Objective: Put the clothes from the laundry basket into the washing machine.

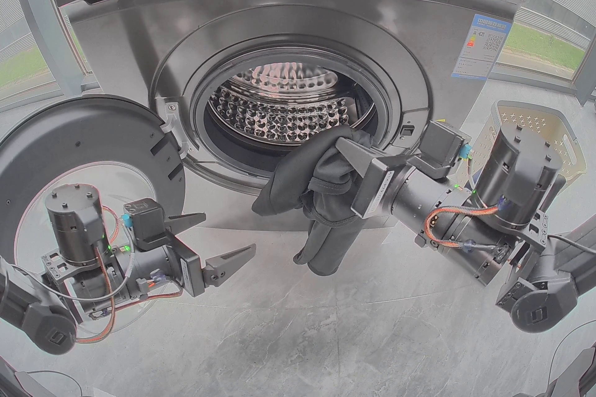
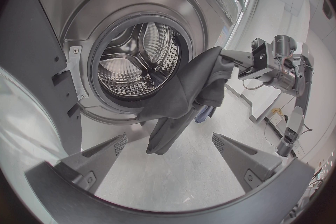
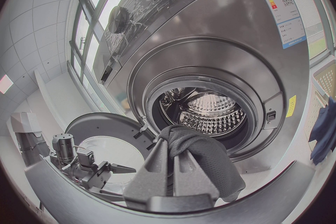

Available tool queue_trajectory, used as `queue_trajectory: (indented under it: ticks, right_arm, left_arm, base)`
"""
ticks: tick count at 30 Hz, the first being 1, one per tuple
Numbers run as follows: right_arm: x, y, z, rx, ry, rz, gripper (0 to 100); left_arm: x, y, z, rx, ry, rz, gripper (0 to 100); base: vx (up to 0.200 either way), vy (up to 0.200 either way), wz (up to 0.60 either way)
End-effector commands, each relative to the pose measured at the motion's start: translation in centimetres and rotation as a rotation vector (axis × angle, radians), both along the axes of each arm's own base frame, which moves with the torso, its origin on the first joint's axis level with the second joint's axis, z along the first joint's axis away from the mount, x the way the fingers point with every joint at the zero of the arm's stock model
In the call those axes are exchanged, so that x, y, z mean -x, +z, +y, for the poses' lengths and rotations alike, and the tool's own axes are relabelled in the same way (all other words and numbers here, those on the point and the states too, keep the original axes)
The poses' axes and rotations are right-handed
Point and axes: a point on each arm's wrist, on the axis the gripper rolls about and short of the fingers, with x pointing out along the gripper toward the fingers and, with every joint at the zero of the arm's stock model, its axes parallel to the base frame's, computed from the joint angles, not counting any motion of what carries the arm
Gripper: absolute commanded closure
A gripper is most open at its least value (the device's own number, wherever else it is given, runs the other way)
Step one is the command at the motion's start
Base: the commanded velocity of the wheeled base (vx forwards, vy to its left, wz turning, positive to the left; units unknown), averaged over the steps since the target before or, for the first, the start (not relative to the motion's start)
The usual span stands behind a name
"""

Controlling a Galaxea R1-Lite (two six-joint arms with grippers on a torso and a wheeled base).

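A dark grey garment point(image 1: 316, 193) hangs from my right gripper point(image 1: 343, 149), which is shut on it just in front of the washing machine's open drum point(image 1: 279, 103). The cloth drapes down below the door ring toward the floor. From the right wrist the same garment point(image 3: 206, 154) bunches over the shut fingers point(image 3: 157, 172), with the drum point(image 3: 206, 114) beyond. My left gripper point(image 1: 220, 240) stands open and empty at the lower left, in front of the swung-open door point(image 1: 81, 144). The left wrist view shows the garment point(image 2: 189, 95) ahead of its open fingers point(image 2: 105, 151).
A cream laundry basket point(image 1: 540, 134) stands right of the machine, behind my right arm; a dark blue cloth point(image 3: 323, 133) hangs over its edge. The round door lies open to the left. Grey floor point(image 1: 298, 324) stretches in front.
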Motion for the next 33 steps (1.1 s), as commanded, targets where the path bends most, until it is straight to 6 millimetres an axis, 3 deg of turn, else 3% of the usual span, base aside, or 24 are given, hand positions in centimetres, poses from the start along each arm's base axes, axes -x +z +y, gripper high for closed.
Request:
queue_trajectory:
  ticks: [1,11,21,33]
  right_arm:
    - [0.2,0.1,-0.2,0.0,0.001,-0.002,100]
    - [0.3,0.0,-0.1,0.001,0.004,-0.001,100]
    - [0.6,0.2,0.0,-0.004,0.012,-0.005,100]
    - [0.8,0.0,-0.2,0.003,0.012,0.001,100]
  left_arm:
    - [-1.8,-2.2,-0.9,-0.026,0.011,0.044,0]
    - [-4.6,-3.5,-2.8,-0.021,0.015,0.024,0]
    - [-8.1,-3.3,-4.8,0.024,0.031,-0.059,0]
    - [-9.1,-2.6,-5.9,0.065,0.017,-0.131,0]
  base:
    - [0.0,0.0,0.0]
    - [0.0,0.0,0.0]
    - [0.0,0.0,0.0]
    - [0.0,0.0,0.0]
